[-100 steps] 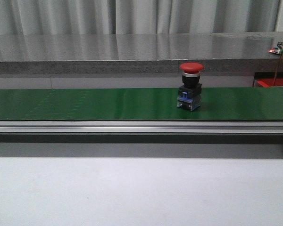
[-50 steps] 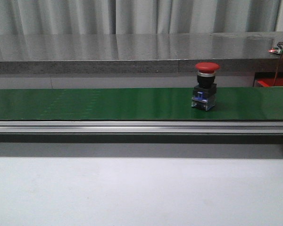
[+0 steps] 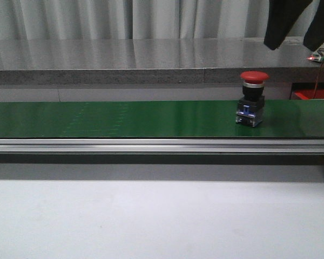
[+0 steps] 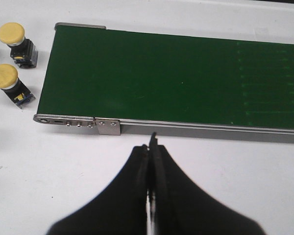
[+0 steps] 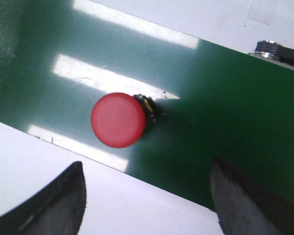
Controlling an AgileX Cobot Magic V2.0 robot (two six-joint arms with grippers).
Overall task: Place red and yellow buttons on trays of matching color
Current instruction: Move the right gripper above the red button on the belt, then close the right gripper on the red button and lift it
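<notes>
The red button (image 3: pixel 253 99) is seen standing upright on the green conveyor belt (image 3: pixel 124 118), towards the belt's right end in the front view. Its red mushroom cap sits on a black body with a blue and metal base. In the right wrist view the same cap (image 5: pixel 118 120) is seen from directly above, with the belt beneath it and bright reflections streaked across the belt surface.

The right gripper (image 5: pixel 147 205) is held above the button, apart from it. Its two dark fingers (image 5: pixel 59 205) are spread wide, and nothing is held between them. In the front view the tips of these fingers (image 3: pixel 281 24) are visible at the upper right, above the button.

The left gripper (image 4: pixel 150 186) is placed over the white table (image 4: pixel 63 161), just off the near rail of the belt's left end. Its fingers are pressed together, with no gap and no object between them.

Two yellow buttons are seen in the left wrist view on the table just beyond the left end of the belt. Both yellow buttons stand upright.

A red tray (image 3: pixel 313 95) is partly visible behind the belt at the far right of the front view. A grey counter (image 3: pixel 151 59) runs behind the belt, with a curtain (image 3: pixel 151 19) beyond it.
</notes>
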